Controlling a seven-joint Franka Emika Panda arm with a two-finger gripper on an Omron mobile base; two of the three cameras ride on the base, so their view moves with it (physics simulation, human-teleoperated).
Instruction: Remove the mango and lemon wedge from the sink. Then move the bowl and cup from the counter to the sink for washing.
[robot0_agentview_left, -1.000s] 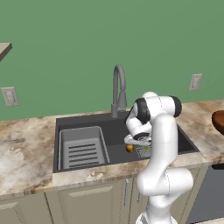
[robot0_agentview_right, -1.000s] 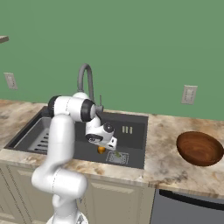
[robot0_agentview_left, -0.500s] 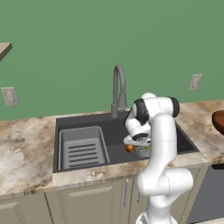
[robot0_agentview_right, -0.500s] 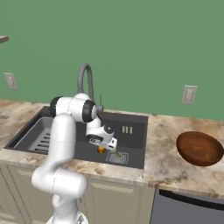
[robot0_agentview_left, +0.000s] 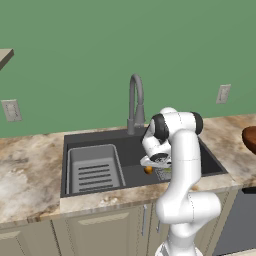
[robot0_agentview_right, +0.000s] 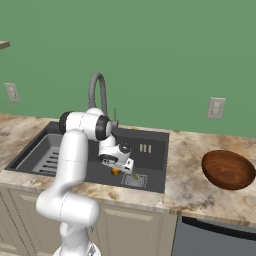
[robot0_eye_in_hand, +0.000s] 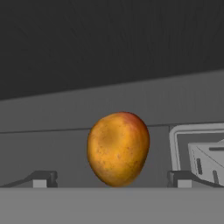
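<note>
Tool (robot0_eye_in_hand: 112, 178), jaws spread wide and holding nothing, lowered into the sink (robot0_agentview_left: 95, 137) with the mango (robot0_eye_in_hand: 118, 148) centred between its fingertips on the basin floor, apparently lined up for a grasp; beyond, on the counter (robot0_agentview_right: 190, 165), the bowl (robot0_agentview_right: 229, 169) waits its turn.
</note>
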